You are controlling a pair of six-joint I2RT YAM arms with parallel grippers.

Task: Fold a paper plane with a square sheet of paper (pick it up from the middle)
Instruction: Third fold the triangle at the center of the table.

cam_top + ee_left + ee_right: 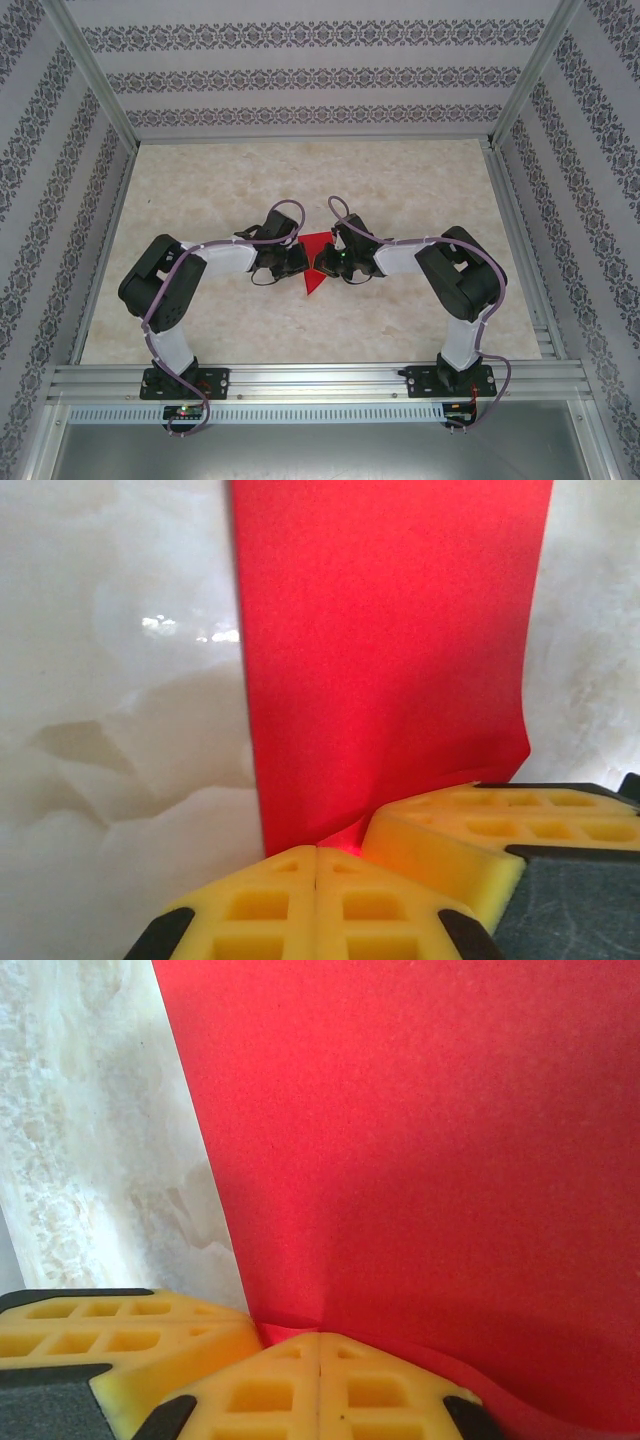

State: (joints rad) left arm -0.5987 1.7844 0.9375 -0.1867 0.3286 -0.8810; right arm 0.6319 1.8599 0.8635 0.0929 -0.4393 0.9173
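The square sheet of paper is bright red and lies mid-table with a triangular outline, its point toward the arms. My left gripper comes at it from the left and my right gripper from the right, tips almost meeting over it. In the left wrist view the paper rises from my shut left gripper, its lower edge pinched at the tips, with a right fingertip just beside. In the right wrist view the paper creases into my shut right gripper, with a left fingertip close by.
The pale marbled tabletop stretches around the paper on all sides. Patterned walls and aluminium frame rails enclose the workspace. Both arm bases sit on the near rail.
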